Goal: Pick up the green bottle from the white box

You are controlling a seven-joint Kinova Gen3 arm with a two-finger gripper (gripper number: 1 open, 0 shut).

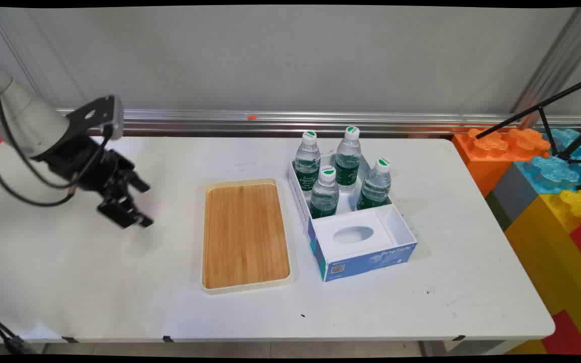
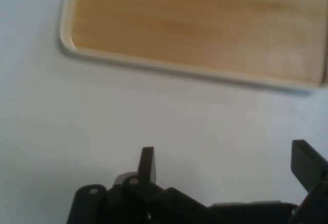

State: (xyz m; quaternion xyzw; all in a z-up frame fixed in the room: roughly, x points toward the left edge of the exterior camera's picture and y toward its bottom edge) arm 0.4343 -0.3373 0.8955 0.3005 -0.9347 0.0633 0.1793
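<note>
- Main view: bamboo-topped tray (image 1: 245, 235) with a cream rim sits mid-desk, nothing on it.
- Black end effector (image 1: 128, 204) hovering over the left part of the desk (image 1: 94, 282), well apart from the tray's left edge, holding nothing.
- Just right of the tray: a white-and-blue box (image 1: 361, 241), near half taken up by a white insert with an oval hollow.
- Four water bottles (image 1: 325, 193) with green labels and white caps standing upright in the box's far half, all untouched, none on the tray.
- Nothing between end effector and tray; tray itself lies between end effector and box.
- Coloured foam blocks (image 1: 547, 171) and a black tripod leg (image 1: 537, 108) off the right end.
- Hand view: wood of the tray (image 2: 195, 29) fills the top, bare white desk (image 2: 102, 126) below.
- End effector (image 2: 228, 165) fingers spread wide, nothing but desk showing in the gap.
</note>
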